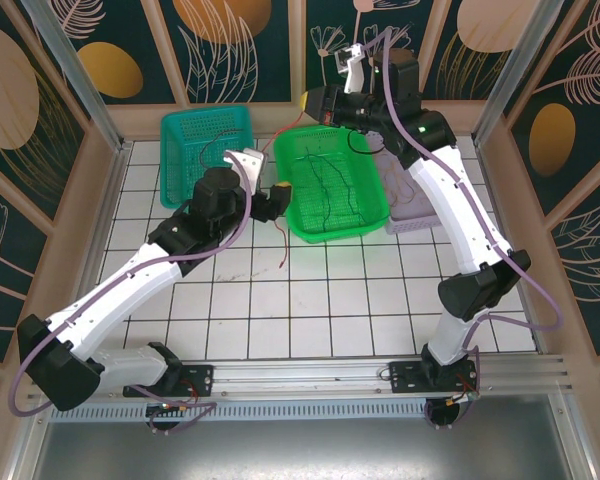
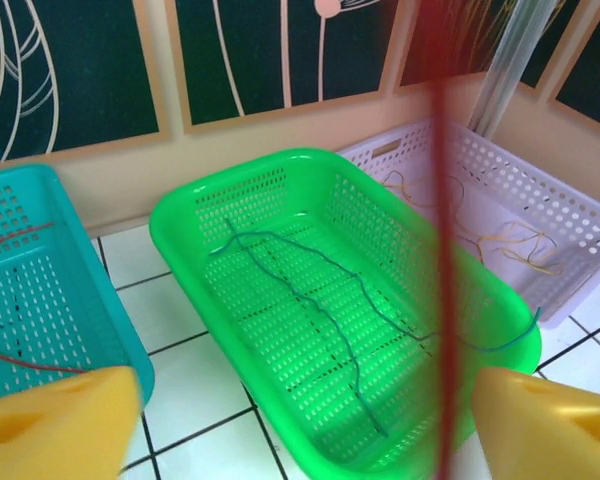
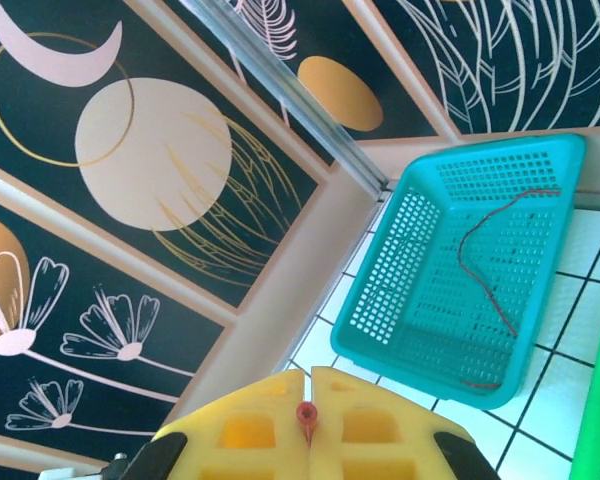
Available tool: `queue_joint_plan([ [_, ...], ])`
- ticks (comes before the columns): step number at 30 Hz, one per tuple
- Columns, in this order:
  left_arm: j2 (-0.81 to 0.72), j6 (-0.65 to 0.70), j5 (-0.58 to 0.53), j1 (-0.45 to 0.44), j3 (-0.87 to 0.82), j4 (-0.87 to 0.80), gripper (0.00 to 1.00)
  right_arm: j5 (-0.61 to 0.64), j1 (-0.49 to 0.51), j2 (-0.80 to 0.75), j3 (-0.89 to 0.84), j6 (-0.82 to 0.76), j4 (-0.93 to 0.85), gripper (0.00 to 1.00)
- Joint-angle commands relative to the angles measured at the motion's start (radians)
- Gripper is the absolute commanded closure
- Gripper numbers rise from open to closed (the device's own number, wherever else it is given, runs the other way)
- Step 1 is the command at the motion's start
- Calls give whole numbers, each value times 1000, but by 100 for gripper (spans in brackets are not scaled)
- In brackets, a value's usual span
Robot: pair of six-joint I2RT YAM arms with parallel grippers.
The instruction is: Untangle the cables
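Holding one red cable (image 2: 445,250) up for sorting
The right jaws are pinched shut on its end. The left jaws stand wide open, the strand hanging between them untouched. Green cables (image 2: 320,258) lie in the green basket (image 2: 180,215) and more red cables (image 3: 461,255) in the teal basket (image 3: 385,262). That basket is probably where this strand goes once the left jaws close on it.

A robotics lab's enclosed test cell: a white left arm (image 1: 130,285) and right arm (image 1: 465,220) bolted to an aluminium rail (image 1: 310,375) at the edge of a gridded white counter (image 1: 280,310), fenced by metal posts (image 1: 75,75) and flower-painted wall panels (image 1: 250,70).
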Motion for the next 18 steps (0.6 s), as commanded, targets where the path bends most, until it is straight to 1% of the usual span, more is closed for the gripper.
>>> queue_joint_plan([
  [1, -19, 3, 30, 29, -21, 65, 44, -40, 11, 11, 38, 45, 55, 100],
  [3, -50, -37, 49, 37, -41, 100, 90, -17, 11, 11, 40, 41, 47, 100],
  [4, -66, -57, 40, 38, -53, 121, 100, -6, 10, 13, 39, 40, 40, 100],
  [7, -121, -102, 81, 39, -91, 172, 100, 20, 9, 21, 33, 33, 19, 100],
  [10, -140, -181, 143, 68, -89, 167, 100, 37, 9, 26, 22, 37, 19, 99],
  [12, -131, -254, 173, 124, -67, 130, 100, 66, 9, 34, 36, 44, 4, 54],
  [13, -121, -282, 185, 155, -51, 108, 100, 90, 9, 30, 40, 46, -4, 40],
  [14, -105, -313, 189, 192, -29, 79, 100, 124, 8, 20, 36, 46, -5, 21],
  [15, -81, -336, 203, 231, -3, 51, 100, 165, 8, 3, 26, 48, 0, 16],
  [18, 6, -379, 258, 327, 73, -11, 100, 230, 1, -73, -51, 60, 60, 12],
])
